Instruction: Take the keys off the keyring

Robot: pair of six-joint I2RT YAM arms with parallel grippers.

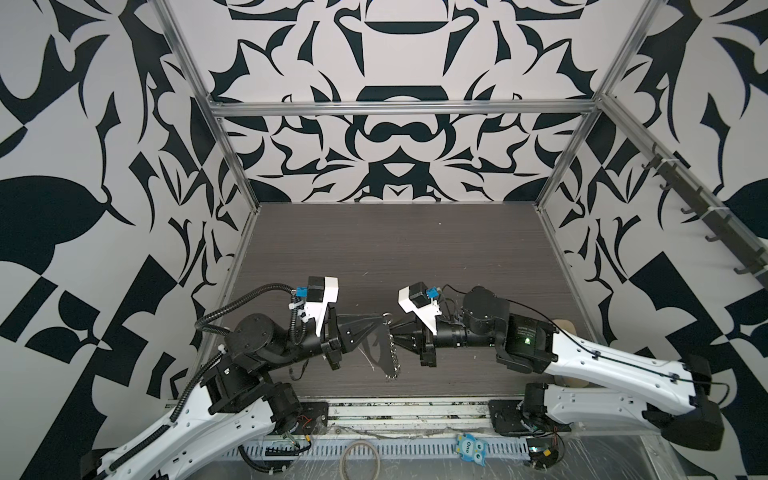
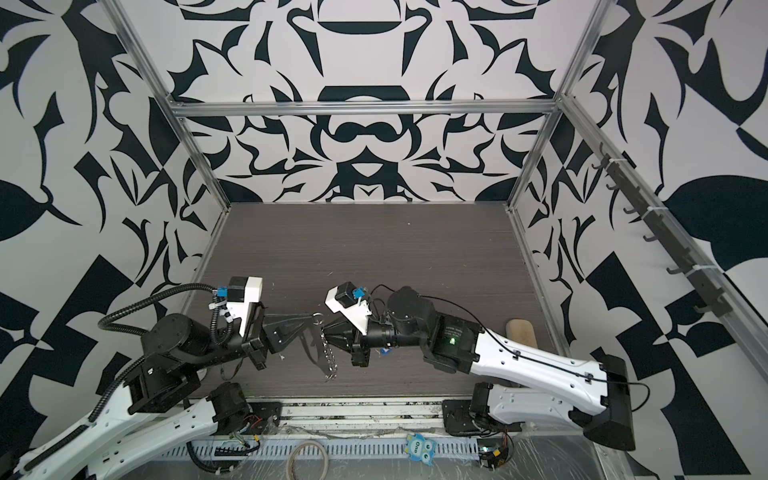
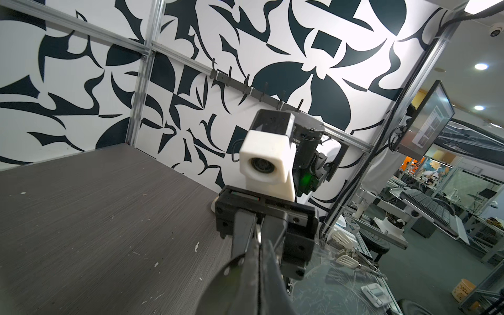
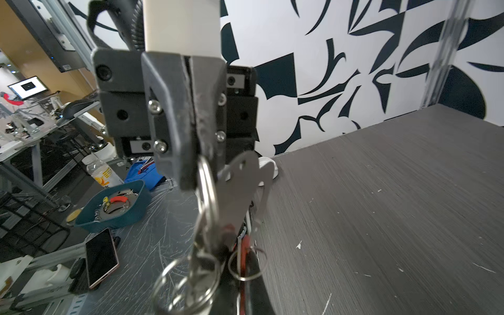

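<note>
Black tapered-finger L claw [image 1: 380, 322] is being pressed together on a silver ring at the top of the keyring [image 1: 376, 351]. The keyring is being held in the air, above the near part of the dark wood-grain table [image 1: 374, 249]. Its row of small silver split rings [image 1: 391, 357] is being hung below that ring. Black R claw [image 1: 395, 334] is being pinched shut on a thin silver piece at that row; ring or key can't be told. A red plastic tag [image 4: 244, 245] is being shown among the rings.

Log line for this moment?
left tool: shut on keyring | right tool: shut on keyring | keyring: hanging above table | keys: not removed
</note>
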